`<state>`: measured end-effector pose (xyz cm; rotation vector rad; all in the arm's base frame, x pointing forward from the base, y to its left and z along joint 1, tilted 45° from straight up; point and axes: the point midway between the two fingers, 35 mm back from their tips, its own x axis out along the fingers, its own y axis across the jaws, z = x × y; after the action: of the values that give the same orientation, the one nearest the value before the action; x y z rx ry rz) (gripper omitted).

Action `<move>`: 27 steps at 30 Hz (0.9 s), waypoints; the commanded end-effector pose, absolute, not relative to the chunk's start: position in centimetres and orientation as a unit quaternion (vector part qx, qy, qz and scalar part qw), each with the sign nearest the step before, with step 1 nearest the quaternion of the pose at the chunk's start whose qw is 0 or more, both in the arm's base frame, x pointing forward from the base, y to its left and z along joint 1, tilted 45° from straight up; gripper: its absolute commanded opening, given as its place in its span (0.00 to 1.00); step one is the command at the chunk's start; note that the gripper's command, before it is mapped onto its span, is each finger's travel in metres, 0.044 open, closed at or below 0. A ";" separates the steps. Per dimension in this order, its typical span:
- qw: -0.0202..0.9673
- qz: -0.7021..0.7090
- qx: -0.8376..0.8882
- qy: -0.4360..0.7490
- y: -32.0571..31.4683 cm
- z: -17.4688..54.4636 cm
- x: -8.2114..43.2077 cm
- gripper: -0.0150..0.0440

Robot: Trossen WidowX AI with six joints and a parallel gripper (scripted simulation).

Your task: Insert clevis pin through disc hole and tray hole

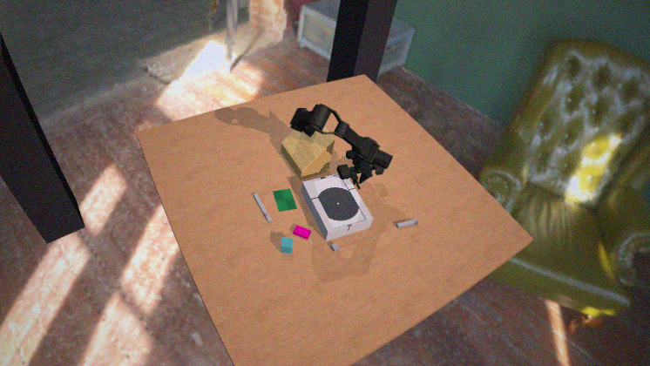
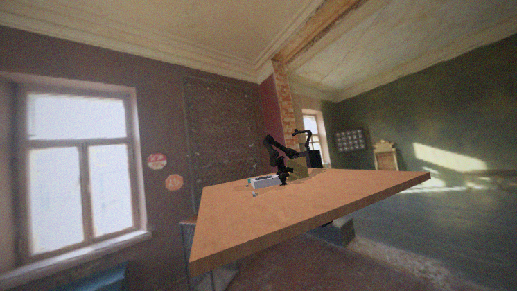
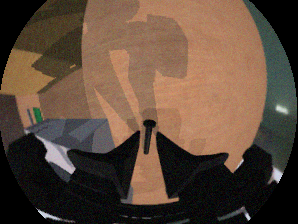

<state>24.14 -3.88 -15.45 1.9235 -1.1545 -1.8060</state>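
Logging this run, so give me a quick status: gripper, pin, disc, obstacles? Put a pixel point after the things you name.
Jaws parted, pin (image 3: 148, 137) between them, not clamped. Disc (image 1: 337, 204) flat in tray (image 1: 321, 221), pin not through it. Tan block (image 1: 305, 157) close by tray, possible snag.

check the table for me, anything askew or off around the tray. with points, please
The clevis pin (image 3: 148, 136) looks oddly placed: it is between the parted fingers, beside the tray (image 1: 348, 231) (image 2: 265, 183) (image 3: 95, 132), while the disc (image 1: 337, 201) lies flat in the tray without it. No spill or damage stands out.
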 end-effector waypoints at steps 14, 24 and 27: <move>0.203 -0.493 0.762 -0.368 -2.9 -15.2 23.1 0.53; 0.203 -0.493 0.762 -0.368 -2.9 -15.2 23.1 0.53; 0.203 -0.493 0.762 -0.368 -2.9 -15.3 23.1 0.53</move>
<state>23.34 -2.73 -15.19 2.1399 -1.0325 -1.3758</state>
